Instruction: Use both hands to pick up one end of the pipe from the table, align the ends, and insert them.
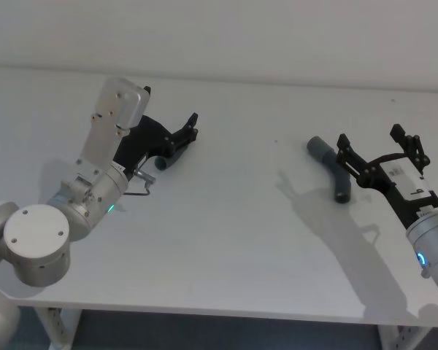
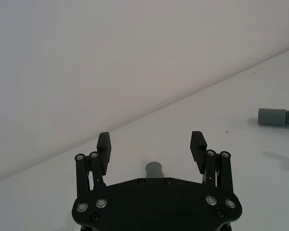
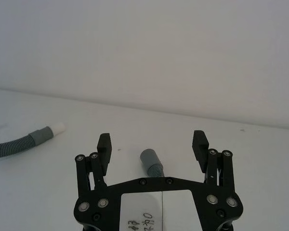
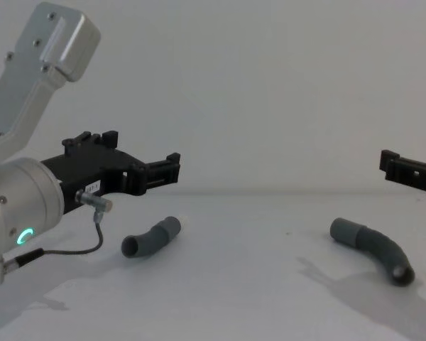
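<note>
The pipe lies in two curved grey ribbed pieces on the white table (image 1: 226, 248). The left piece (image 4: 151, 238) has a white spigot (image 3: 58, 128) at one end. My left gripper (image 1: 192, 127) hovers open just above it, and its grey end (image 2: 154, 169) shows between the fingers. The right piece (image 1: 330, 166) ends in a wider grey cuff (image 3: 150, 157). Over this piece my right gripper (image 1: 370, 137) hangs open, touching nothing. In the chest view one of its black fingers (image 4: 410, 170) enters from the right edge.
A thin black cable (image 4: 71, 252) loops below the left wrist. The table's far edge meets a plain wall. Bare tabletop lies between the two pieces and in front of them.
</note>
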`<state>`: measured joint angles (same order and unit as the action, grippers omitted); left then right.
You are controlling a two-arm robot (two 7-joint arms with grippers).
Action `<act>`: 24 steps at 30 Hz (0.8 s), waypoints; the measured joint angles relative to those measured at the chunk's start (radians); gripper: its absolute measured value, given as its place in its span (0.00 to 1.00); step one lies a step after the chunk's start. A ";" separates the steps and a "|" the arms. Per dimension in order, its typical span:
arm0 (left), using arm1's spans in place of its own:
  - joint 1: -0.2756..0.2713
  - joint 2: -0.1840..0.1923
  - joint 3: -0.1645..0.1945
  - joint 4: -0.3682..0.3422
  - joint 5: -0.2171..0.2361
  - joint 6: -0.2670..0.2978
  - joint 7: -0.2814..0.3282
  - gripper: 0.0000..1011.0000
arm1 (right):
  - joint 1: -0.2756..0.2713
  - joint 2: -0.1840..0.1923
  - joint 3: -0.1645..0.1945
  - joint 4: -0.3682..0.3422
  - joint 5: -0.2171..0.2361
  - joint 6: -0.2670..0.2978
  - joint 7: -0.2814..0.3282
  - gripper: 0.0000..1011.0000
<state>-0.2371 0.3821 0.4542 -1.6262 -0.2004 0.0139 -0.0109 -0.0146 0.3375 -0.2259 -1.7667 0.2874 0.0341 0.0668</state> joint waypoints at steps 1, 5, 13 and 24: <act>0.000 0.000 0.000 0.000 0.000 0.000 0.000 0.99 | 0.000 0.000 0.000 0.000 0.000 0.000 0.000 0.99; 0.000 0.000 0.000 0.000 0.000 0.000 0.000 0.99 | 0.000 0.000 0.000 0.000 0.000 0.000 0.000 0.99; 0.000 0.000 0.000 0.000 0.000 0.000 0.000 0.99 | 0.000 0.000 0.000 0.000 0.000 0.000 0.000 0.99; 0.000 0.000 0.000 0.000 0.000 0.000 0.000 0.99 | 0.000 0.000 0.000 0.000 0.000 0.000 0.000 0.99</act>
<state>-0.2372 0.3821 0.4542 -1.6262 -0.2004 0.0139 -0.0110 -0.0146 0.3375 -0.2259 -1.7668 0.2874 0.0340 0.0668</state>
